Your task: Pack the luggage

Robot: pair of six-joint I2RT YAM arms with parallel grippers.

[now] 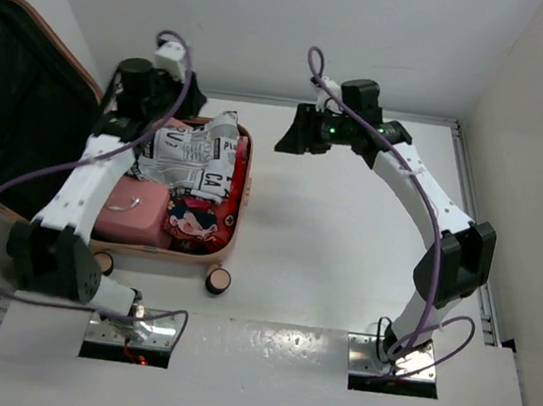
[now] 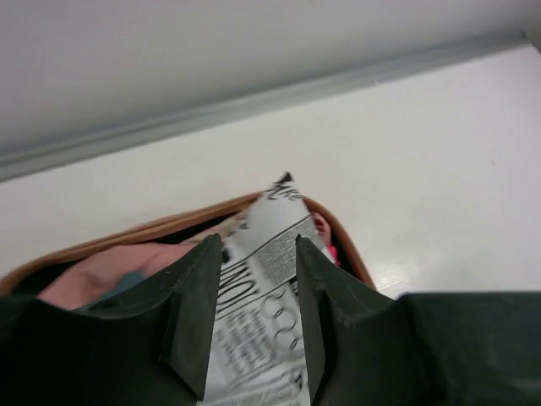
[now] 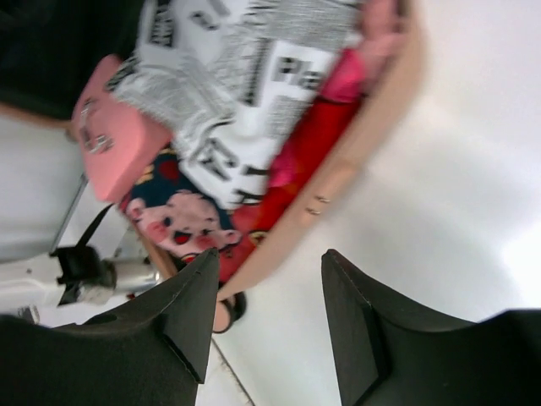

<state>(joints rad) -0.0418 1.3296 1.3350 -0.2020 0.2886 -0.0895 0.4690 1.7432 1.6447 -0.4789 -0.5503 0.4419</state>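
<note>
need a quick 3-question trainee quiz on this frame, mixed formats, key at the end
1. True or false: the right gripper is holding something.
2. Beyond the gap between the jaws of the left gripper lies: A) pink box B) newsprint cloth C) wheel.
3. What colour is the lining of the luggage lid?
Key: 1 false; 2 B; 3 black.

Lighting bright, even, from overhead. Glare on table [image 1: 264, 346] at 6 o'clock, top view. Shadows faint. Wrist views soft; fingers [image 2: 190, 313] at 6 o'clock fairly sharp.
</note>
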